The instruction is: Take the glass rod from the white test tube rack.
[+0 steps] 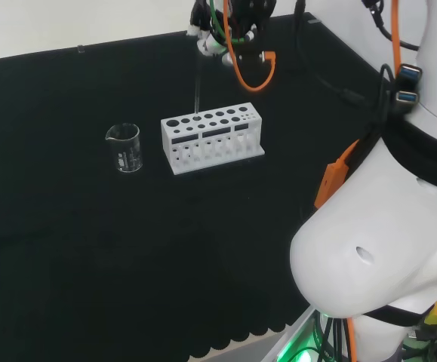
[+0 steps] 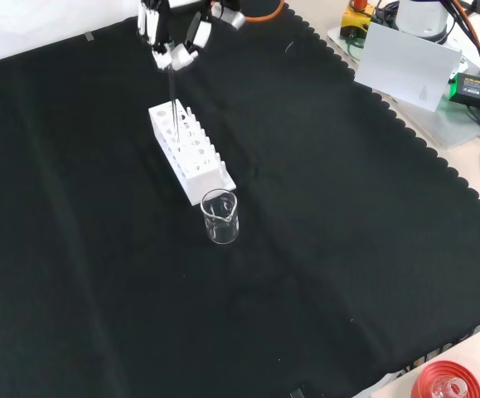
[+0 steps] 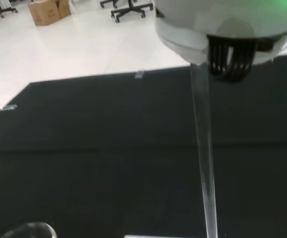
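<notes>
The white test tube rack (image 1: 212, 136) stands mid-bench, also in the front view (image 2: 188, 152). A thin clear glass rod (image 1: 197, 84) hangs upright from the hand (image 1: 212, 41), its lower end at a rear hole of the rack. In the front view the hand (image 2: 176, 37) is above the rack's far end, its fingers curled and pinching the rod (image 2: 172, 89) at its top. The wrist view shows the rod (image 3: 204, 153) running down from the hand (image 3: 222, 29) toward the rack's edge (image 3: 148, 236).
A clear glass beaker (image 1: 125, 148) stands just left of the rack in the head view, in front of it in the front view (image 2: 220, 216). A red ribbed stand (image 2: 449, 381) sits at the front view's lower right corner. Boxes and cables lie off the cloth.
</notes>
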Tool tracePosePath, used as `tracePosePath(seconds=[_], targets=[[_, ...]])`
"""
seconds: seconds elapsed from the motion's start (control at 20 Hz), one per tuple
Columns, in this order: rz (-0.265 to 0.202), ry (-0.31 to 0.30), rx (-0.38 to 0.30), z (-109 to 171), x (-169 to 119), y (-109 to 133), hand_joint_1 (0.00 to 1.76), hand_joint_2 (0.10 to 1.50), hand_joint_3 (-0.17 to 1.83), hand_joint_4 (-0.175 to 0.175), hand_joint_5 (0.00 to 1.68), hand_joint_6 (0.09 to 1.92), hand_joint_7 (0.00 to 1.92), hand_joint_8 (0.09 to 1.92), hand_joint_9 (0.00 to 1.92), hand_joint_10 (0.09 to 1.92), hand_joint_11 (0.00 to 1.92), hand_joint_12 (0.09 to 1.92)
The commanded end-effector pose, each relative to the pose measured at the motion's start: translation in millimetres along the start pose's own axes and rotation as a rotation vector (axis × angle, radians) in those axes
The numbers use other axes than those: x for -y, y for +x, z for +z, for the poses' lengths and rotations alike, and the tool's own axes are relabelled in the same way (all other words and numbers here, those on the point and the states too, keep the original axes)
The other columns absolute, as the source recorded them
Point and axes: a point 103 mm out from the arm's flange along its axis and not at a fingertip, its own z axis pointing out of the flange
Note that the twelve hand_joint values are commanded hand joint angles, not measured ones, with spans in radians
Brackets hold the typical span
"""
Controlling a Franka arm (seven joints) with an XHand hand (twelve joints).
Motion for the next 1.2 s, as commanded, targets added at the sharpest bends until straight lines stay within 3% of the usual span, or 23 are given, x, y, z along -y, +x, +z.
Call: tracePosePath(seconds=[0.05, 0.5, 1.2], targets=[[-0.033, 0.002, 0.071, -39.7, 11.0, 28.2, 1.58, 0.51, 0.77, -0.175, 1.20, 0.53, 1.47, 0.33, 1.76, 0.09, 1.25, 0.94], [-0.005, -0.002, 0.080, -61.5, 21.4, 36.3, 1.58, 0.49, 0.80, -0.175, 1.20, 0.54, 1.49, 0.31, 1.77, 0.09, 1.24, 0.96], [-0.010, -0.005, 0.065, -55.6, 23.9, 56.4, 1.58, 0.49, 0.80, -0.175, 1.20, 0.54, 1.49, 0.30, 1.77, 0.09, 1.24, 0.94]])
